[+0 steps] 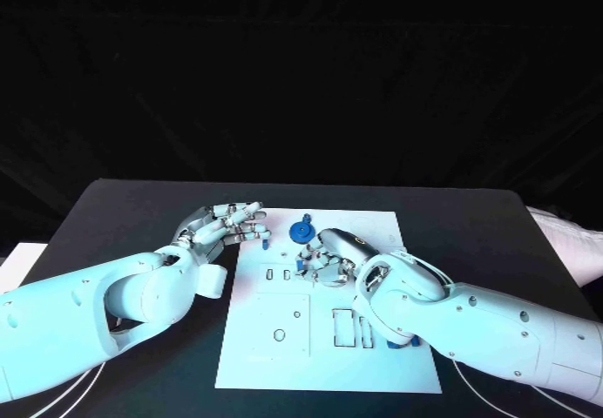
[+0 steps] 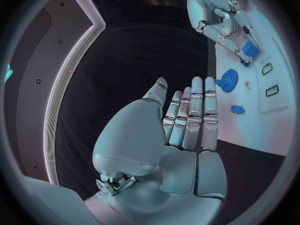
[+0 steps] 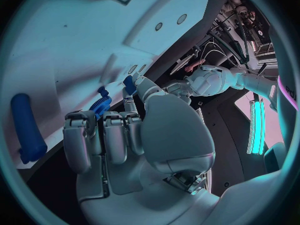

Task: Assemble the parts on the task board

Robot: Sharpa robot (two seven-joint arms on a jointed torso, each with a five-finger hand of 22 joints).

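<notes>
Over the board's upper middle, the right hand (image 1: 329, 258) pinches a small blue part (image 3: 129, 83) at its fingertips. Blue gear (image 1: 303, 232) sits just beside it at 11 o'clock on the task board (image 1: 329, 353), so right's clearly nearer. Left hand (image 1: 226, 224) hovers at 9 o'clock over the worktop (image 1: 138, 209), fingers straight, holding nothing.

The left robot hand (image 1: 226, 223) is held flat with its fingers (image 2: 195, 116) straight and close together, holding nothing. The right robot hand (image 1: 335, 254) curls inward, pinching a small blue part (image 3: 129, 83) at its fingertips.
</notes>
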